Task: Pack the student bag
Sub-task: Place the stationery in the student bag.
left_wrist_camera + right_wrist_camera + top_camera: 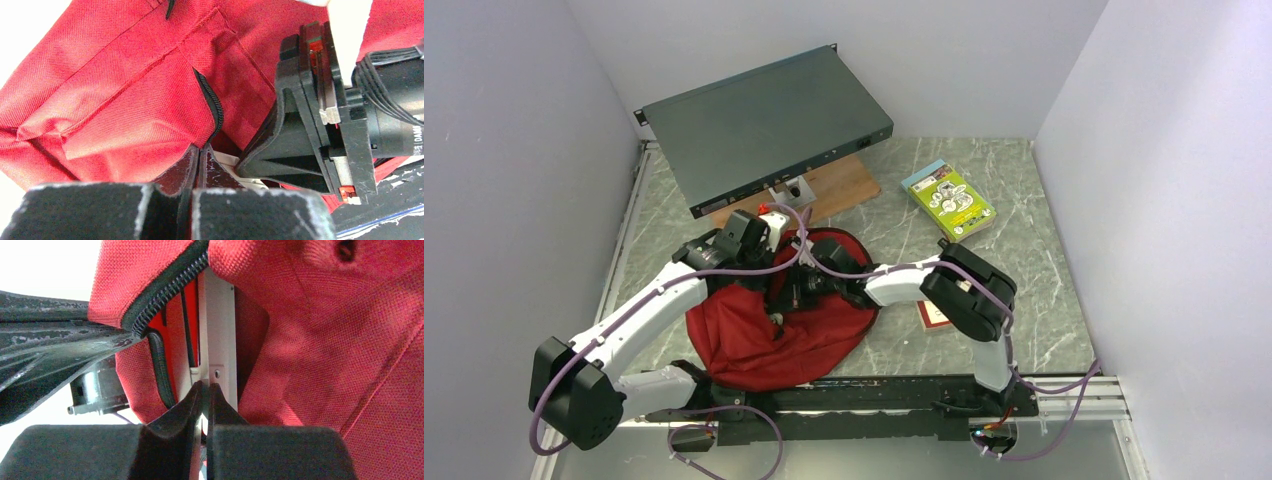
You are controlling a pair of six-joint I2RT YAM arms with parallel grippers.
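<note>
my workspace is boxed in by plain pale walls [494, 150] on the left, back and right. the table [1034, 250] has a grey-green marble look with white veins, a metal rail [1084, 384] along the near edge, soft even light everywhere.

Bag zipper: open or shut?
Open: in the right wrist view the bag zipper edges are parted, a white panel in the gap.

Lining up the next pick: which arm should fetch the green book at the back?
Right, probably. The green book lies on the right arm's side of the table, while the left gripper is pinched on the student bag beside its zipper.
</note>
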